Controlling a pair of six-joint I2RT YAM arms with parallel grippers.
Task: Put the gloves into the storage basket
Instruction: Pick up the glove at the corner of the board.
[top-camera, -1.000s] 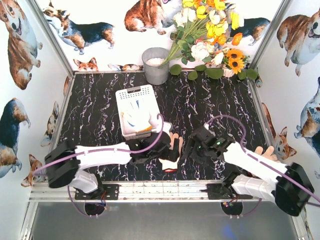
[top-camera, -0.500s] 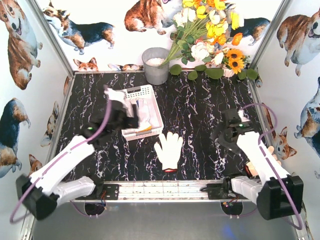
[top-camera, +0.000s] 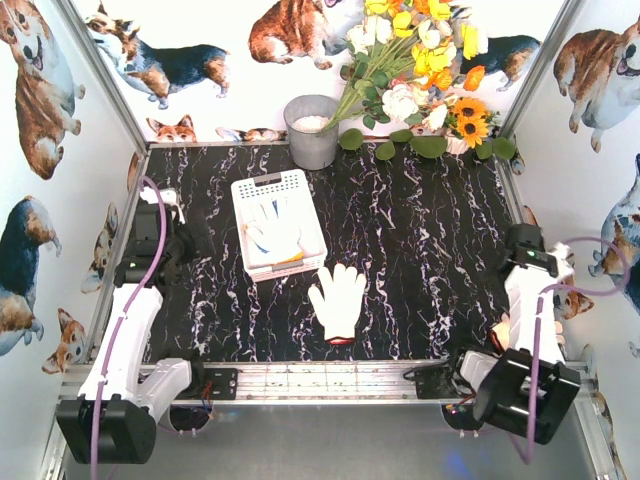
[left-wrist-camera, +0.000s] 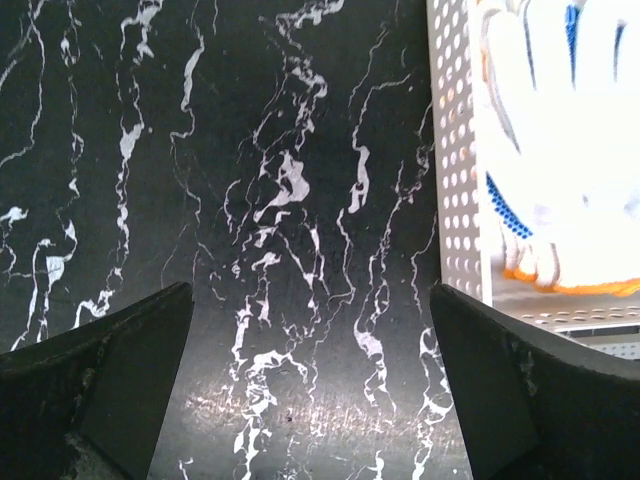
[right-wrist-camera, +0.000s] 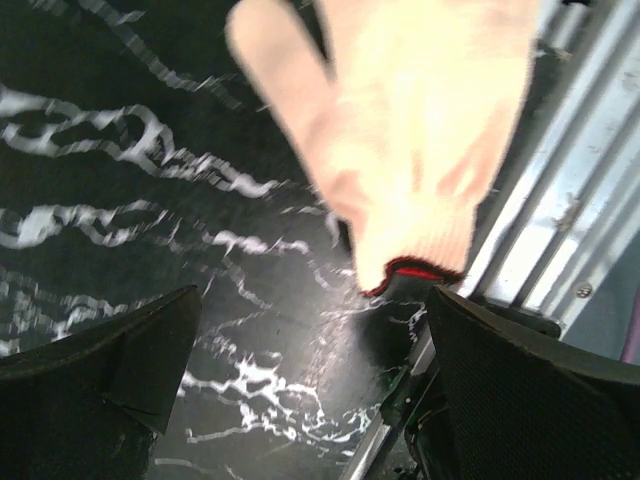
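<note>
beige glove (right-wrist-camera: 420, 130) shows plainly only from the right wrist; right end effector (right-wrist-camera: 312, 330) and left end effector (left-wrist-camera: 310, 320) gape empty.

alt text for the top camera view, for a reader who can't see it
A white glove lies flat on a black marbled table, near the corner of a white basket that already holds gloves. The left arm and right arm stand at the side edges. A grey bucket and flowers stand behind.
</note>
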